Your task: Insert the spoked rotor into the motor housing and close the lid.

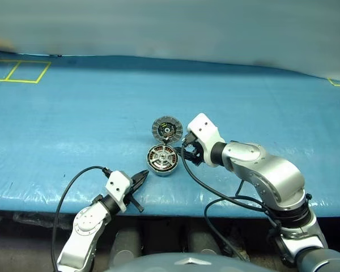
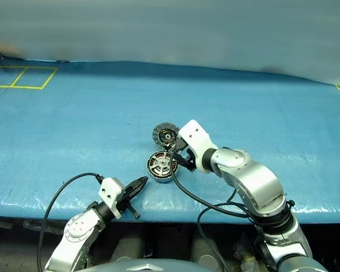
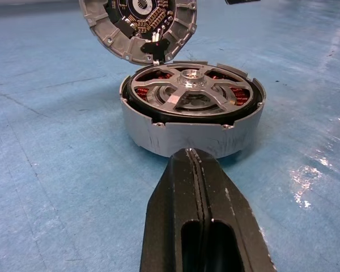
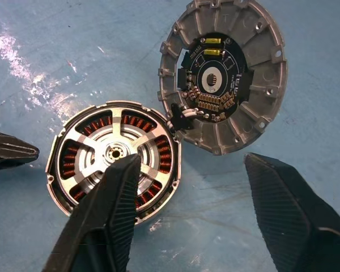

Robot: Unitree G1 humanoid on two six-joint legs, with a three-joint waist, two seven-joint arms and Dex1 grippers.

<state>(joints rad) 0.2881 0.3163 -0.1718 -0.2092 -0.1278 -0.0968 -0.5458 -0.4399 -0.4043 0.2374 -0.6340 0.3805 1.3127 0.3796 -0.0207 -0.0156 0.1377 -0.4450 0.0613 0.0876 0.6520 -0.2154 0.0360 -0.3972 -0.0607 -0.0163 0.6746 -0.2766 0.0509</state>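
Blue sheet-covered table (image 1: 73,113): bears all items listed.

Right gripper (image 4: 209,215), two black ribbed fingers: parted, empty, poised above the housing and lid.

Left gripper (image 3: 195,187), black fingers: pressed together, nothing between them, tip just beside the housing's near wall.

Motor housing (image 3: 158,133), round shallow silver metal cup: flat on the table, copper-brown windings visible inside.

Lid (image 4: 260,73), round grey disc with radial ribs and dark circuit centre: swung open, joined to the housing's far edge, inner face showing.

Spoked rotor (image 3: 190,93), silver-faced ring with flat spokes and central hub: seated inside the housing.
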